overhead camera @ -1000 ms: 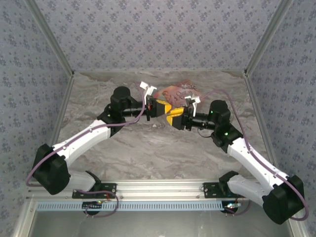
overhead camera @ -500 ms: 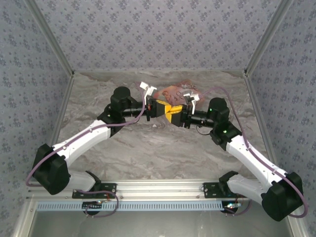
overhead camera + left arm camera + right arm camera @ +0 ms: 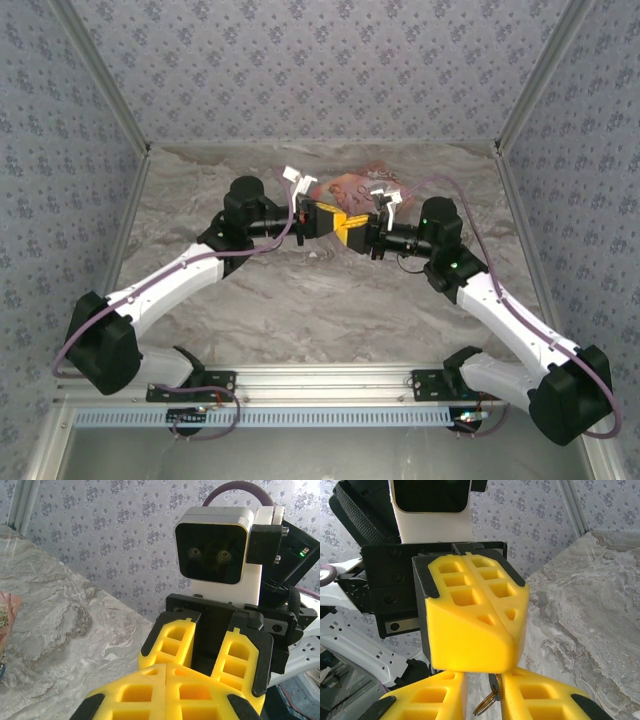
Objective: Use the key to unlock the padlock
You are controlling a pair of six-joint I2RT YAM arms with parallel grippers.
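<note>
My left gripper and right gripper meet tip to tip above the middle of the table. In the right wrist view, the left gripper is shut, and the thin dark key with its wire ring hangs from under its tips. The key hangs inside my right gripper, close against one of its fingers, with a clear gap to the other. From the left wrist, my left gripper is pressed shut, and the right gripper's fingers stand apart beyond it. The padlock is hidden.
A pink illustrated box lies on the marble table just behind the two grippers; its corner shows in the left wrist view. Patterned walls enclose the table on three sides.
The right arm has barely moved, and the tips still meet. The right gripper's jaws have narrowed around the key. The left arm has held still.
</note>
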